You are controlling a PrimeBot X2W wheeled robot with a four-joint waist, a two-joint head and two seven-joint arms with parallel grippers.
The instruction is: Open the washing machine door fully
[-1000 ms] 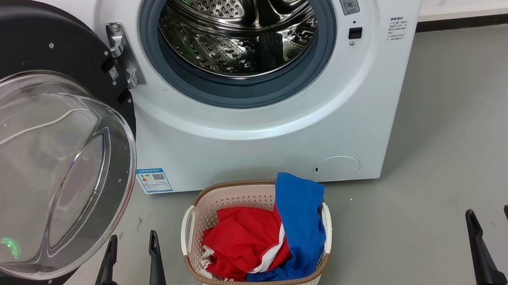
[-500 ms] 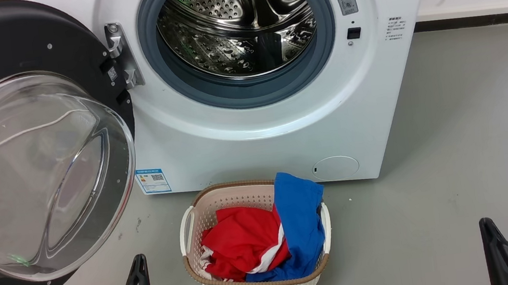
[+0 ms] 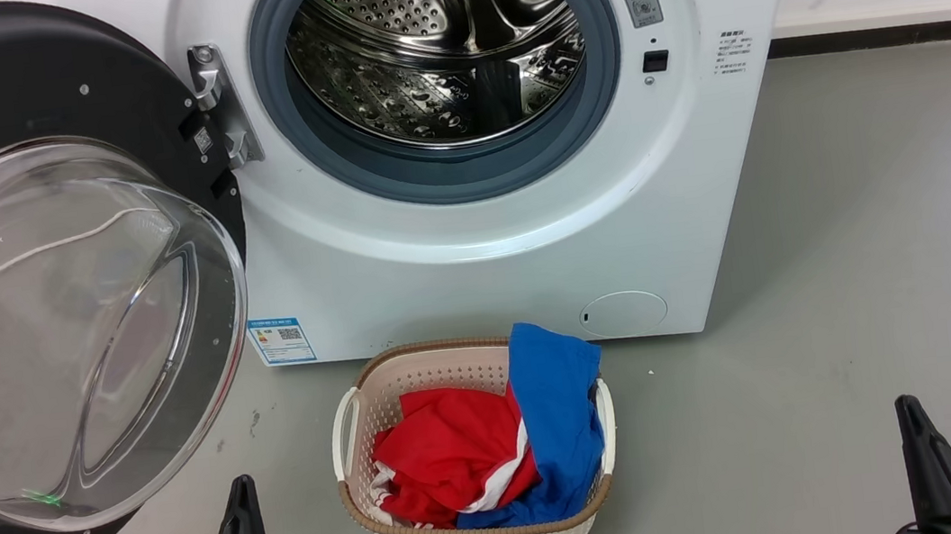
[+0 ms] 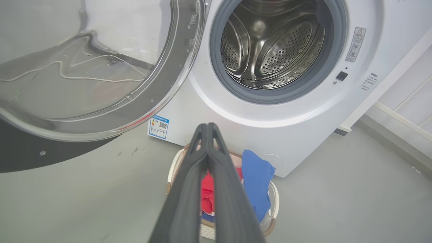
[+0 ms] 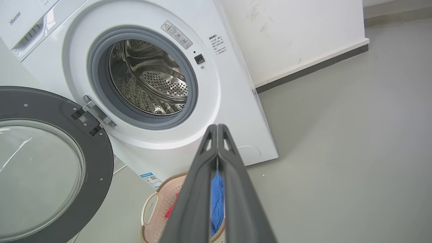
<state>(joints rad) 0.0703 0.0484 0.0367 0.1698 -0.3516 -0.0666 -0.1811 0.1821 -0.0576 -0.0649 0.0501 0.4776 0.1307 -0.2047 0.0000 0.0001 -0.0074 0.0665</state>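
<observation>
The washing machine door (image 3: pixel 11 106) is swung wide to the left on its hinge (image 3: pixel 216 108), its clear glass bowl (image 3: pixel 67 335) facing me; it also shows as door (image 4: pixel 20 155) and door (image 5: pixel 98 168). The steel drum (image 3: pixel 430 46) stands exposed inside its grey ring. My left gripper (image 3: pixel 240 491) sits low at the bottom left, clear of the door, fingers pressed together and holding nothing; its tips are at left gripper (image 4: pixel 206 125). My right gripper (image 3: pixel 908 404) rests at the bottom right, also shut and empty, seen as right gripper (image 5: pixel 217 126).
A cream laundry basket (image 3: pixel 348 410) with red and blue clothes (image 3: pixel 497 446) stands on the grey floor in front of the white machine (image 3: pixel 459 278). A white wall with a dark skirting (image 3: pixel 900 33) runs behind on the right.
Both grippers have closed and dropped toward the bottom edge of the head view. The left one drew back from the door's lower rim. The door itself stays where it was.
</observation>
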